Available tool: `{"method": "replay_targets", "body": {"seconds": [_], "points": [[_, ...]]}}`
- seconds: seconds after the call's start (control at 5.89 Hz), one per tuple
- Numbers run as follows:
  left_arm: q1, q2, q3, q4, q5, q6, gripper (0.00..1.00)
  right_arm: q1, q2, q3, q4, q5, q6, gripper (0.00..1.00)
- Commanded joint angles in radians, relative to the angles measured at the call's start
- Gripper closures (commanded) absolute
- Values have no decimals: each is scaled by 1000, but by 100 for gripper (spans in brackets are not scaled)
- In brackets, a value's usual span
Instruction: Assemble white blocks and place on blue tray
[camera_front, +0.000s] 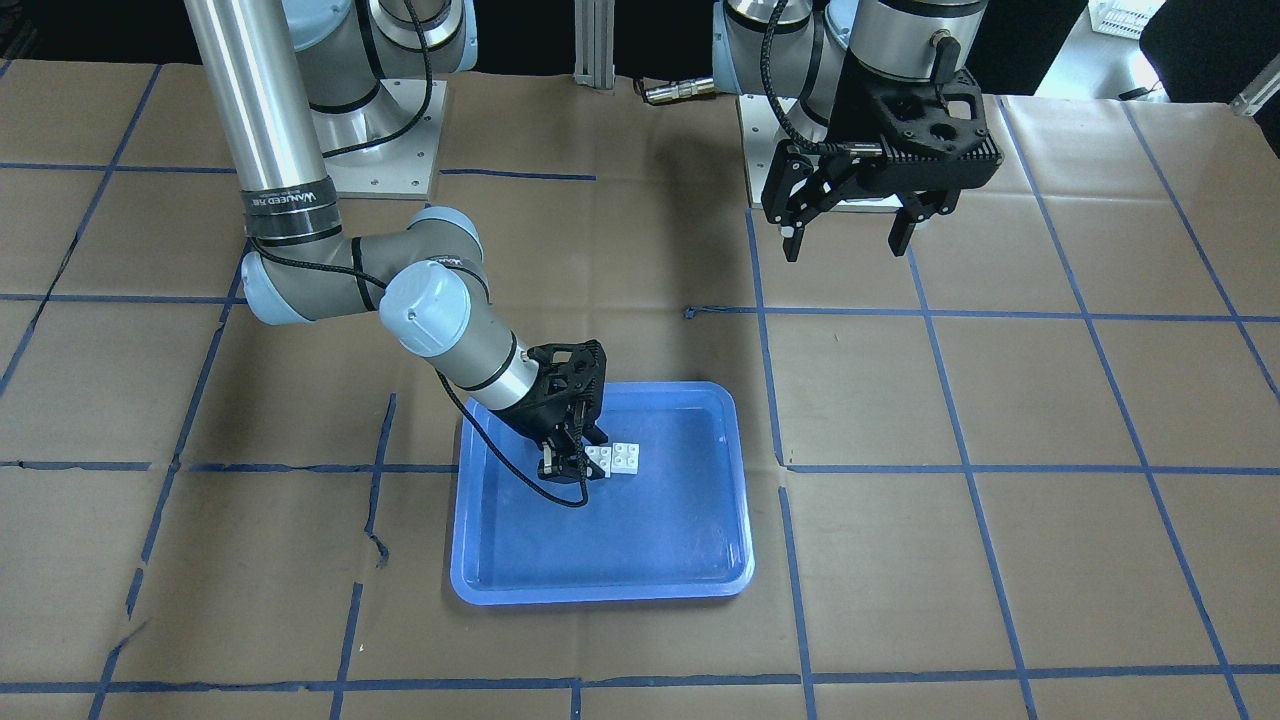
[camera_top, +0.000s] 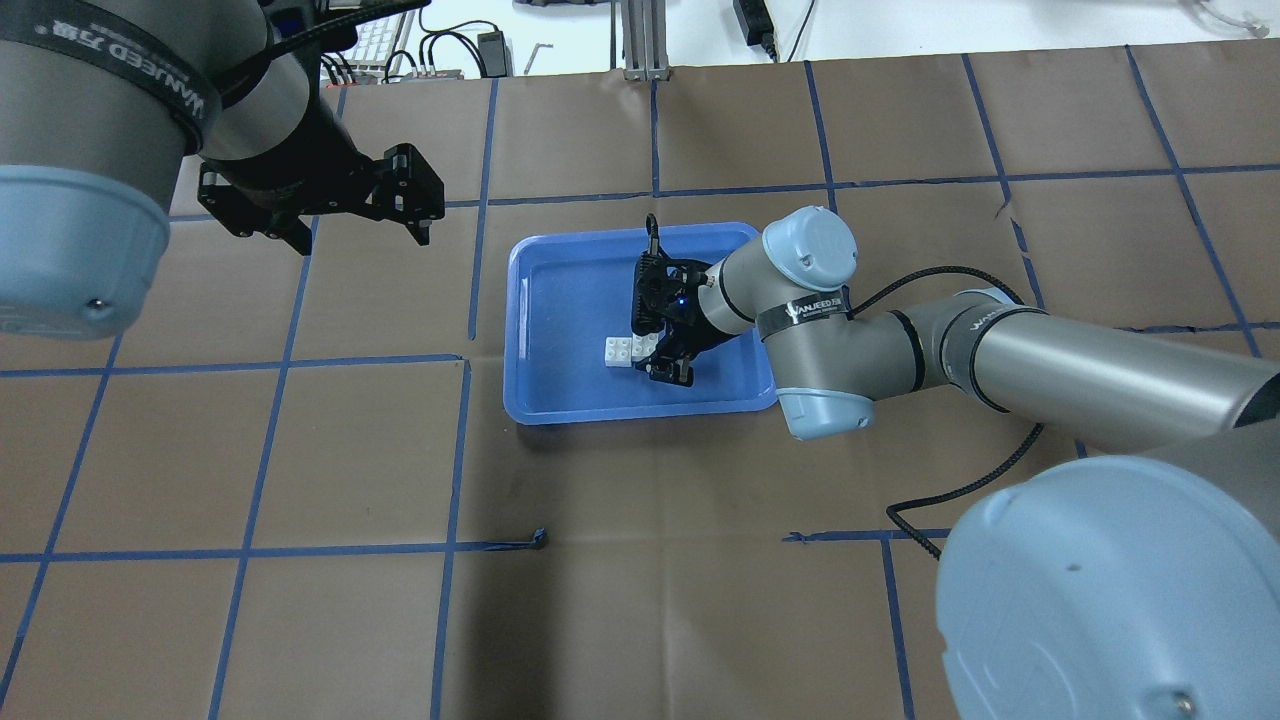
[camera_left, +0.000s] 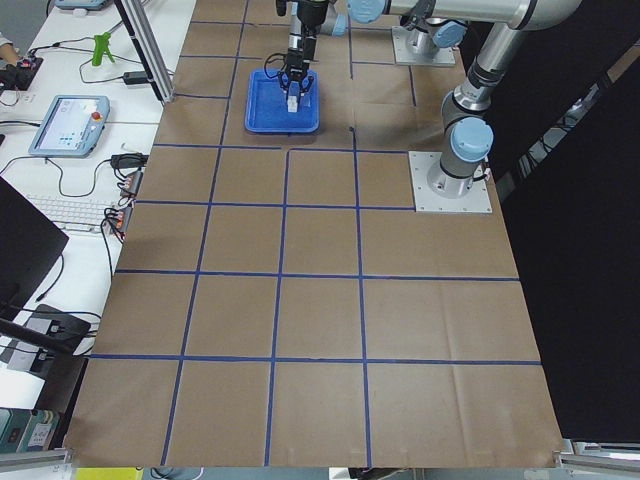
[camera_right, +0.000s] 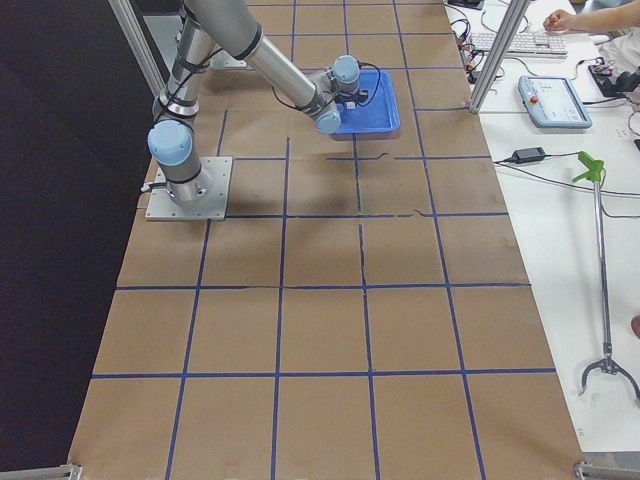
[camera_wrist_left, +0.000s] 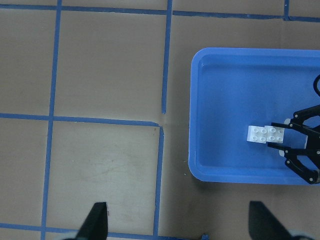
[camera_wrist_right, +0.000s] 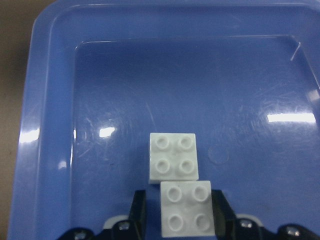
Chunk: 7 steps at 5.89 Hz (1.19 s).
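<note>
Two white blocks (camera_wrist_right: 173, 156) lie on the floor of the blue tray (camera_wrist_right: 45, 100), touching side to side with studs up. They also show in the front view (camera_front: 625, 458) and overhead (camera_top: 622, 351). My right gripper (camera_wrist_right: 180, 200) is low in the tray. Its fingers stand either side of the nearer block (camera_wrist_right: 187, 210), one touching it and the other with a small gap, so it reads as open. My left gripper (camera_front: 845, 235) is open and empty, high above the bare table away from the tray (camera_front: 600, 595). The left wrist view shows the blocks (camera_wrist_left: 266, 134) and the right gripper (camera_wrist_left: 300, 145).
The table is covered in brown paper with a blue tape grid (camera_top: 460, 360). The right arm's cable (camera_front: 480, 440) hangs over the tray's edge. The left arm's base plate (camera_left: 450, 185) is bolted to the table. Desks with a keyboard and a tablet stand beyond the table's edge (camera_left: 70, 120).
</note>
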<state>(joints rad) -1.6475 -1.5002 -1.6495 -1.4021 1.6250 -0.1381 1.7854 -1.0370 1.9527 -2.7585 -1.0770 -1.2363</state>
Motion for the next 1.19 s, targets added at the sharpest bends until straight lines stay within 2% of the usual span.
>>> {"method": "replay_targets", "body": {"seconds": [0.0, 0.34, 0.51, 0.68, 1.02], "points": [[0, 0, 1, 0, 1, 0, 1, 0, 0, 0, 3, 0, 0, 46], [0, 0, 1, 2, 1, 0, 1, 0, 0, 0, 8, 0, 1, 44], [0, 0, 1, 2, 1, -2, 1, 0, 0, 0, 7, 0, 1, 32], [0, 0, 1, 2, 1, -2, 1, 0, -1, -5, 2, 2, 27, 1], [0, 0, 1, 2, 1, 0, 1, -1, -38, -43, 10, -17, 114, 0]]}}
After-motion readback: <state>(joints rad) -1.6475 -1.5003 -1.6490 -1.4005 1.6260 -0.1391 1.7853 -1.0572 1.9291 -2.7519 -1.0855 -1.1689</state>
